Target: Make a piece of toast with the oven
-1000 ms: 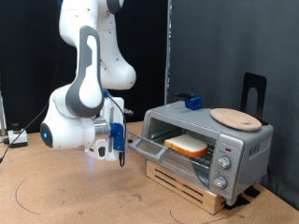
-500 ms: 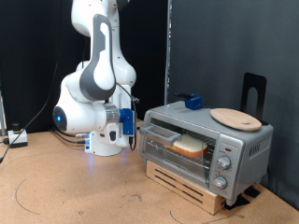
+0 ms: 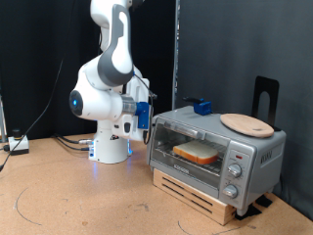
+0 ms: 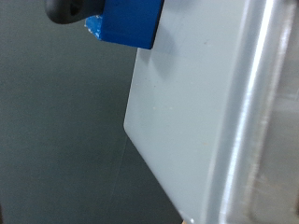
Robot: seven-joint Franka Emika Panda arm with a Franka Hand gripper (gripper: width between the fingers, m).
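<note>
**Q:** Reporting on the oven first: how is it found?

**A:** It is seen on a slatted wooden stand at the exterior view's right, resting on the brown table. Its glass door is shut. Two round knobs are arranged one above another at its right end. A round wooden board is laid flat on its top, and a small blue object is set on the top near the back.

**Q:** Where is the piece of toast located?

**A:** It is seen through the glass door, lying inside the oven.

**Q:** Where is the gripper positioned?

**A:** It is held just beside the oven's upper left corner in the exterior view, level with the top edge. The fingers are spread wide; nothing is shown between them.

**Q:** What is recorded by the wrist view?

**A:** A grey metal surface of the oven is shown very close, with the blue object at its edge against a dark backdrop.
</note>
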